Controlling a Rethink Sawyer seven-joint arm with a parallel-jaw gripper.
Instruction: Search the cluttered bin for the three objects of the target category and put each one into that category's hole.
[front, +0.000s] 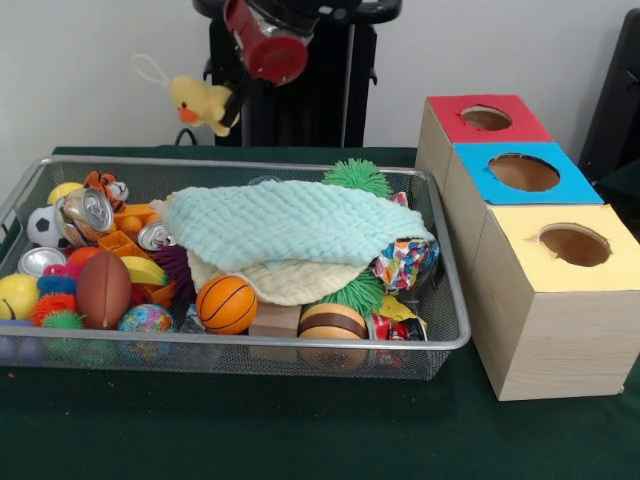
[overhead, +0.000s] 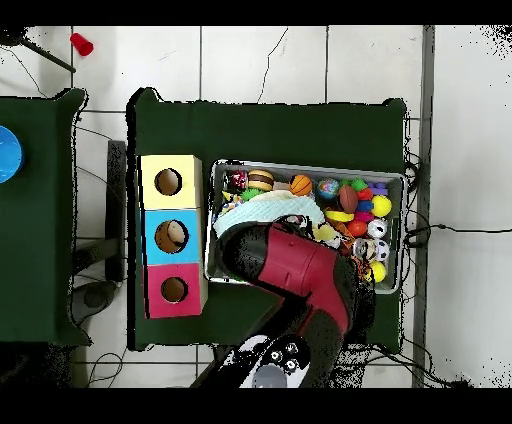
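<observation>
My gripper (front: 233, 106) hangs in the air above the far left part of the wire-mesh bin (front: 250, 343) and is shut on a yellow plush duck (front: 203, 101) with an orange beak. The duck dangles clear of the clutter, and a white loop sticks up from it. An orange striped plush tiger (front: 105, 186) lies in the bin's far left corner among balls and cans. In the overhead view the red arm (overhead: 300, 265) covers the middle of the bin (overhead: 300, 165) and hides the gripper.
Three boxes with round holes stand beside the bin: red-topped (front: 485, 118), blue-topped (front: 525, 172) and yellow-topped (front: 572, 243). A pale green cloth (front: 290, 222) over a cream one covers the bin's middle. Balls, cans (front: 85, 212) and green spiky toys fill the rest.
</observation>
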